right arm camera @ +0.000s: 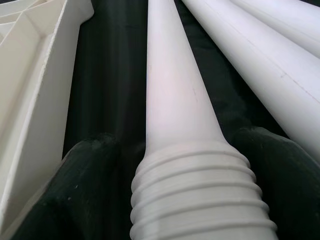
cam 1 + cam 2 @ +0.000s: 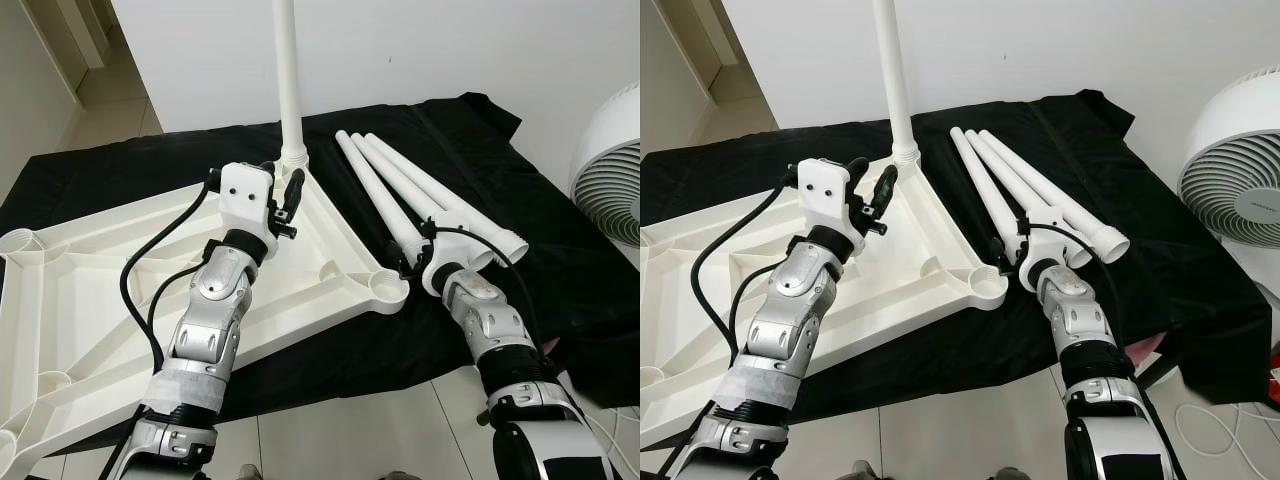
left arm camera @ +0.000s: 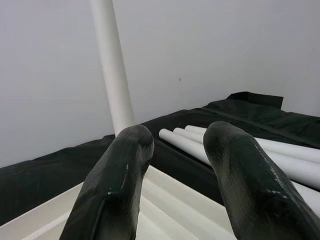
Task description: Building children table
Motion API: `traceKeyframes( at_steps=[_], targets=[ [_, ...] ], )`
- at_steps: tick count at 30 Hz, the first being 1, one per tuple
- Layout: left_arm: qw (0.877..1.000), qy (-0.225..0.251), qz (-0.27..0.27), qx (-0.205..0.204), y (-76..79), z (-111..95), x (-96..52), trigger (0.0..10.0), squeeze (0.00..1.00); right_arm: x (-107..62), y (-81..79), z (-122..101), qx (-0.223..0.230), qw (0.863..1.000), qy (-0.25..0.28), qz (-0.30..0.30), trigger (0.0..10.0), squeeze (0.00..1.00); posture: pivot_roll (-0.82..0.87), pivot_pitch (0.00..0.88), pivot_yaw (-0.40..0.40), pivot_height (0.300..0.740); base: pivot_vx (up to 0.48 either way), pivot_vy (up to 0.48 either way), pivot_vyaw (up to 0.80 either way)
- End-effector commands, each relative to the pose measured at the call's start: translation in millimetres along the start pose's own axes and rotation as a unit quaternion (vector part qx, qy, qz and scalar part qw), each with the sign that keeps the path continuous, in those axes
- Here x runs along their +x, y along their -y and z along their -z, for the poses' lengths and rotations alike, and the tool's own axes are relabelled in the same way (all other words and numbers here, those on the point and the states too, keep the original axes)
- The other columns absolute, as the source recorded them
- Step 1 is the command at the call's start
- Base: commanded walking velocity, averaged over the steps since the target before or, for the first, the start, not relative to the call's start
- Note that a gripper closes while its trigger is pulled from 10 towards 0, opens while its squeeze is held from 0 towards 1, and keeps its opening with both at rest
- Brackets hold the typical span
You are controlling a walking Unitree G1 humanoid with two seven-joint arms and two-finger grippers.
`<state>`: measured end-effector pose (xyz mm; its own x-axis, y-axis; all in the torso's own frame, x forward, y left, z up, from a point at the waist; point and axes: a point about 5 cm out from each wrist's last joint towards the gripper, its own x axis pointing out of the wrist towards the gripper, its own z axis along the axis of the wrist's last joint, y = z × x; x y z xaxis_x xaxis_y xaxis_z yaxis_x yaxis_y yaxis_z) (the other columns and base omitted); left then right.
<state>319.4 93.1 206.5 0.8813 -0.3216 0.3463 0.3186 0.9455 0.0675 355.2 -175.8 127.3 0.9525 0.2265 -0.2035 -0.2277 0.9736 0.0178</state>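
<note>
A black cloth [image 2: 470,140] covers a table across the middle of the left eye view, running from the left edge to the right edge under everything else. On it, filling the lower left of the frame, lies the white table top [image 2: 90,290] upside down, its ribbed underside up and round leg sockets at its corners. One white leg [image 2: 287,80] stands upright in the far corner socket, rising out of the top centre of the frame. At the right edge of the frame sits a white fan [image 2: 612,170] on the floor beside the cloth. Three loose legs [image 2: 400,180] lie side by side on the cloth in the centre right, just beside the table top's edge, their threaded ends pointing toward the robot. The left gripper [image 2: 285,195] hovers over the table top just in front of the upright leg's base; in the left wrist view its fingers [image 3: 120,175] are spread apart with nothing between them, the standing leg seen beyond the gap. The right gripper [image 2: 415,255] is at the near end of the loose legs; in the right wrist view its fingers [image 1: 85,175] sit on either side of the threaded end of the nearest loose leg [image 1: 175,100], but whether they are pressing on it I cannot tell.
</note>
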Motion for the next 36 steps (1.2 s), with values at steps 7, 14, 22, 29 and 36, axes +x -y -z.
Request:
traceKeyframes(
  at_steps=[7, 14, 22, 29, 36],
  targets=[
    [1.000, 0.003, 0.004, 0.006, 0.9, -4, 1.5, 10.0, 0.00, -4.3, 0.1, -2, 0.009, 1.000, -0.019, -0.003, 3.9, 0.00, -0.12, 0.010, 0.083, 0.740, 0.000, 0.000, 0.00],
    [1.000, 0.006, 0.006, 0.006, 2.3, -5, 2.2, 10.0, 0.00, -5.0, 2.3, -3, 0.066, 0.996, -0.053, -0.001, 0.0, 0.00, -0.11, 0.012, 0.083, 0.740, 0.000, 0.000, 0.00],
    [1.000, 0.010, 0.009, 0.004, 4.4, -8, 4.3, 10.0, 0.00, -6.3, -0.8, 1, 0.069, 0.995, -0.073, -0.010, 0.0, 0.00, -0.11, 0.015, 0.082, 0.740, 0.000, 0.000, 0.00],
    [1.000, 0.006, 0.007, -0.009, 8.5, -9, 8.0, 10.0, 0.00, -10.8, -11.0, -14, -0.034, 0.998, 0.028, -0.039, 10.0, 0.00, -0.11, 0.017, 0.082, 0.740, 0.000, 0.000, 0.00],
    [0.998, 0.014, 0.014, -0.056, 20.5, -21, 22.5, 10.0, 0.00, -21.3, -14.1, -38, -0.069, 0.985, 0.158, -0.016, 10.0, 0.00, -0.11, 0.022, 0.078, 0.740, 0.000, 0.000, 0.00]
  ],
)
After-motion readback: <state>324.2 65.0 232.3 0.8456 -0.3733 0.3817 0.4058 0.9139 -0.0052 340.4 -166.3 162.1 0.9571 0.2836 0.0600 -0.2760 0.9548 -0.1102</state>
